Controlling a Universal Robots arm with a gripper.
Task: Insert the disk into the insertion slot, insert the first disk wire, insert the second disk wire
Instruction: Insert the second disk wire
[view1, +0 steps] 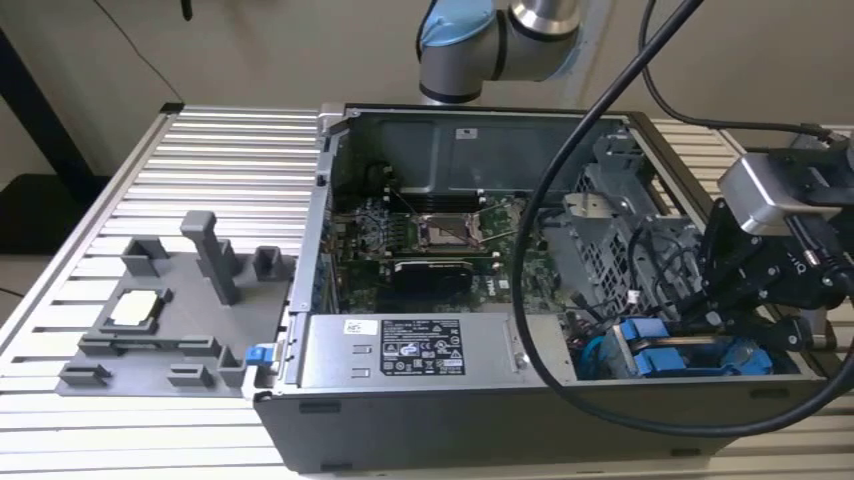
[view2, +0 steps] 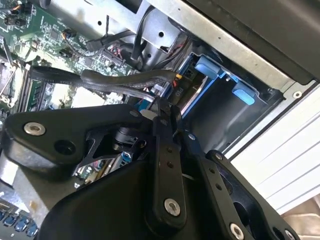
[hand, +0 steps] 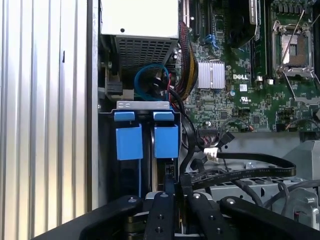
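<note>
The disk (hand: 169, 172) sits seated in the insertion slot (hand: 145, 107) just ahead of your gripper (hand: 176, 192), whose fingers pinch narrowly on a black wire (hand: 240, 174); skew it, and I judge the plug could jam.

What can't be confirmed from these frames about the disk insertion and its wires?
- What the end effector pinches: in both wrist views its own black linkage covers the tip.
- How deep the disk sits in the insertion slot: the first wrist view shows it edge-on, lower end behind the linkage.
- Whether any black cables are plugged in: their ends run behind the end effector.
</note>
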